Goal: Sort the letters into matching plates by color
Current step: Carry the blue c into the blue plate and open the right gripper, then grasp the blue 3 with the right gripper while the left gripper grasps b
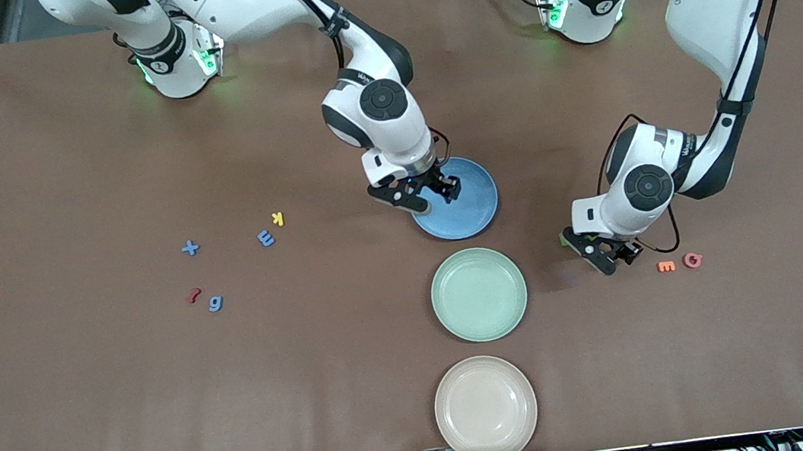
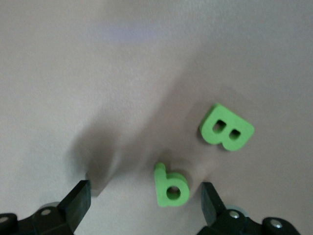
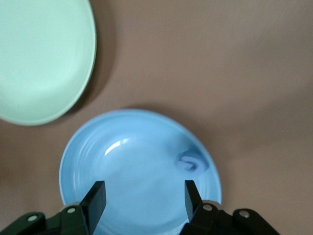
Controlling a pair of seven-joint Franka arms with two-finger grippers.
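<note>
A brown tabletop (image 1: 88, 417) is carrying three round shallow plates in a line running toward the front camera; the blue plate (image 1: 472, 205) is lying farthest from that camera, the pale mint green plate (image 1: 479, 294) is sitting between the other two, and the pale beige-pink plate (image 1: 485, 408) is lying nearest, at the tabletop's edge.

The right end effector (image 1: 429, 197) is hovering over the rim of the blue plate; its two black fingers (image 3: 96, 199) are standing apart with nothing between them; a small blue letter (image 3: 190, 163) is lying inside the blue plate.

The left end effector (image 1: 608, 255) is hanging low over the tabletop, toward the left arm's end and beside the green plate; its fingers (image 2: 78, 198) are spread wide and gripping nothing; a small flat green letter b (image 2: 169, 186) is lying on the tabletop between them, and a green letter B (image 2: 226, 128) is lying just beside it, apart from it.

An orange letter (image 1: 666, 266) and a pinkish-red letter G (image 1: 692, 260) are lying side by side near the left end effector.

Toward the right arm's end, a blue x (image 1: 190, 248), a blue E (image 1: 265, 237), a yellow k (image 1: 278, 218), a red letter (image 1: 193, 295) and a blue g (image 1: 216, 303) are lying scattered, well apart from the plates.
</note>
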